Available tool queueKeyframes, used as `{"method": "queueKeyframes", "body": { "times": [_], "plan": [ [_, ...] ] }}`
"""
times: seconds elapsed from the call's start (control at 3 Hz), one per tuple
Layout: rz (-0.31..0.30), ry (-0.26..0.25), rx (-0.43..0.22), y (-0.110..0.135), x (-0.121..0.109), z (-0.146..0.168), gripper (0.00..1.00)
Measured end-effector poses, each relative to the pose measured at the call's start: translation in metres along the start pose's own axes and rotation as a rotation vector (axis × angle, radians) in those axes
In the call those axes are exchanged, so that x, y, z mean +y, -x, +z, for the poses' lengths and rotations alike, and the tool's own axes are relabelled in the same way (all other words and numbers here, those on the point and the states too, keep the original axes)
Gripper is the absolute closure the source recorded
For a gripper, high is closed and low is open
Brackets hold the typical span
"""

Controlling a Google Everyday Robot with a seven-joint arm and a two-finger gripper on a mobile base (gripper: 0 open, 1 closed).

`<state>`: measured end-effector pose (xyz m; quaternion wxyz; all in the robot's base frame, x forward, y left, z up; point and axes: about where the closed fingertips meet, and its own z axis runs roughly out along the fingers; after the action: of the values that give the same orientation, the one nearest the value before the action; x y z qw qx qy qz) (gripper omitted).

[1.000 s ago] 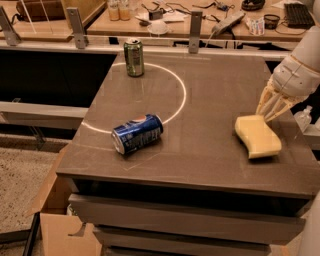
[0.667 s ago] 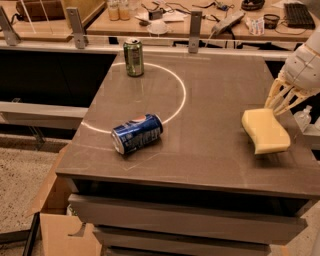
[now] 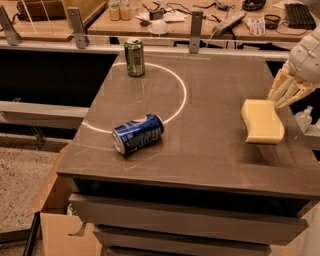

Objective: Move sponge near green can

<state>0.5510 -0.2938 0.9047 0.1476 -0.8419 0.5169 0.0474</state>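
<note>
The pale yellow sponge [image 3: 262, 121] is at the right side of the dark table [image 3: 210, 90], tilted, with its near end just above the surface. My gripper [image 3: 281, 96] comes in from the right edge and its pale fingers [image 3: 289, 89] close on the sponge's far right corner. The green can [image 3: 134, 57] stands upright at the table's far left, on the white circle line, well apart from the sponge.
A blue Pepsi can [image 3: 138, 133] lies on its side near the table's front left. A white arc [image 3: 183, 95] is marked on the tabletop. A small clear bottle [image 3: 304, 119] stands off the right edge. A cluttered bench [image 3: 210, 15] lies behind, and a cardboard box [image 3: 55, 225] is below left.
The sponge has shifted a little to the right and away from the camera with the gripper, and its far end has risen. Both cans have stayed put.
</note>
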Motion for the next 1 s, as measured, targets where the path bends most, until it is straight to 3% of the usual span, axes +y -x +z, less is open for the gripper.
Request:
{"method": "queueKeyframes", "body": {
  "times": [0.33,0.67,1.0],
  "plan": [
    [0.166,-0.014,-0.045,-0.006,0.002,0.005,1.00],
    [0.355,-0.053,-0.082,-0.014,0.000,0.009,1.00],
    [0.543,-0.122,-0.100,-0.021,-0.016,0.012,1.00]
  ]
}}
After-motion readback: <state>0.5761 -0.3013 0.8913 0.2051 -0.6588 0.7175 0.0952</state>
